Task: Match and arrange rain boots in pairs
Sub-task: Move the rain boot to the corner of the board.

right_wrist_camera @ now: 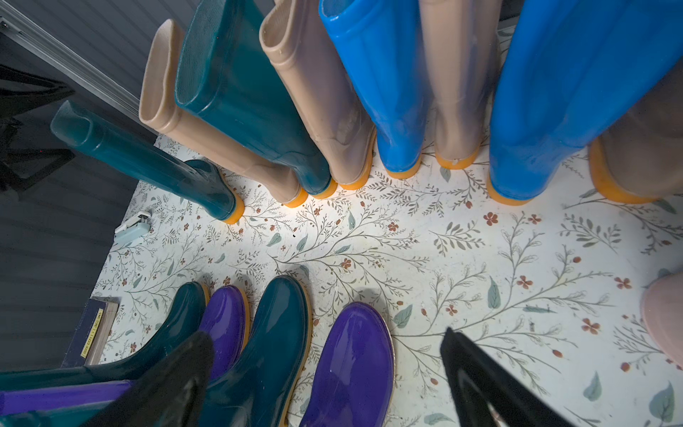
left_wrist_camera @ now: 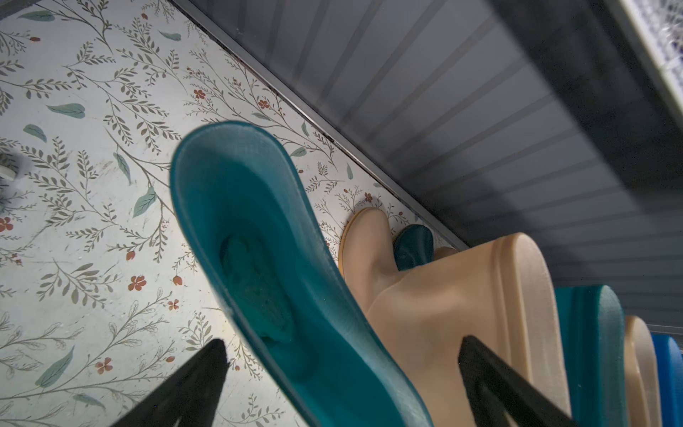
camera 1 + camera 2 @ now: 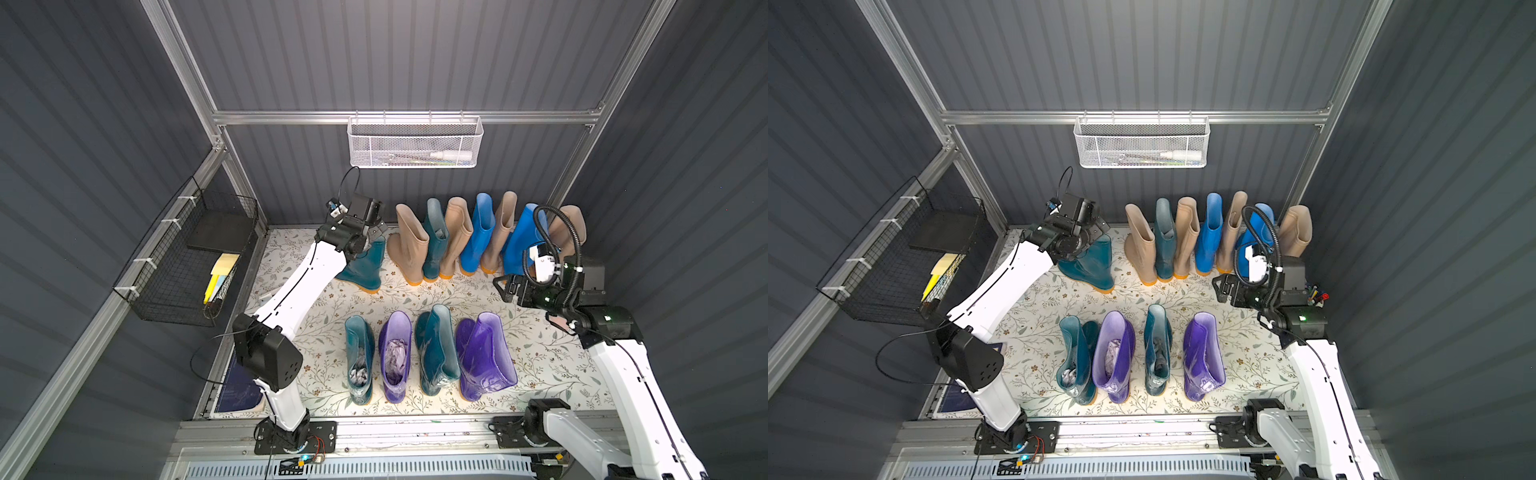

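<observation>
Since the glossy rubber is judged slippery and pliable, the dark teal boot (image 2: 251, 222) near the worktop's (image 3: 540, 361) far left corner is best taken at its cuff rim; left fingers (image 2: 192, 384) and right fingers (image 1: 476, 373) are spread wide, empty.

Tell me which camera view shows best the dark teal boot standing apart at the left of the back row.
The right wrist view: the teal boot shows whole from the side, rim to orange sole. The left wrist view shows mainly its open top. In both top views the left arm hides its upper shaft.
</observation>
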{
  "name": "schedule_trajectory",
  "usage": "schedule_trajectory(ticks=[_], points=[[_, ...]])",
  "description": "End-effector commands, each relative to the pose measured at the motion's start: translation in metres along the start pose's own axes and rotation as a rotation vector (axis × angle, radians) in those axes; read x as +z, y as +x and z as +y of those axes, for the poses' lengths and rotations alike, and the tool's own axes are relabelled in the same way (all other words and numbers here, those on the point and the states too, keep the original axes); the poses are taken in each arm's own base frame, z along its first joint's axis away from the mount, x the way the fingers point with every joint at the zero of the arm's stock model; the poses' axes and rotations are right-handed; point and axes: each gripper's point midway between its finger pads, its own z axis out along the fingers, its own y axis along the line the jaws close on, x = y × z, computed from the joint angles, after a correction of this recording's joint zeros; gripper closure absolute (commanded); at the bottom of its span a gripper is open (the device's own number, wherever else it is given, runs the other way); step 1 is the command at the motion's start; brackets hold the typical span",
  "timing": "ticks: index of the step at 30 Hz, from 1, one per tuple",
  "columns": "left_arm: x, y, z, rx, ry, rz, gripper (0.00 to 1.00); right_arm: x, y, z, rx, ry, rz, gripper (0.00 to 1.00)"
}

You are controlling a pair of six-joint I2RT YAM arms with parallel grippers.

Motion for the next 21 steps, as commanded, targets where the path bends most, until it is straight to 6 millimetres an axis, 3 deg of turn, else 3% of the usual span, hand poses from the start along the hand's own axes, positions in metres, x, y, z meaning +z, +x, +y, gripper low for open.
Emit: schedule_trajectory(ticks=[1,6,8,13,16,21], points=[[0.009,0.004,-0.002,0.009,-0.014,0.021,0.0,0.0,0.001,0.0,-0.012,0.001,-0.009,0.01],[0.023,0.011,-0.002,0.043,-0.037,0.039,0.01,0.003,0.002,-0.001,-0.01,0.002,0.003,0.01],[0.027,0.013,-0.008,0.068,-0.005,0.056,0.15,0.004,0.002,-0.002,-0.011,0.003,0.003,0.01],[0.027,0.012,-0.022,0.138,0.052,0.075,0.63,0.004,0.004,-0.003,-0.009,0.006,0.004,0.01],[0.024,0.008,-0.026,0.201,0.054,0.078,0.78,0.005,0.005,-0.002,-0.008,0.002,0.005,0.01],[0.017,-0.003,-0.042,0.387,0.09,0.119,0.87,0.003,0.005,-0.001,-0.008,-0.004,0.003,0.01]])
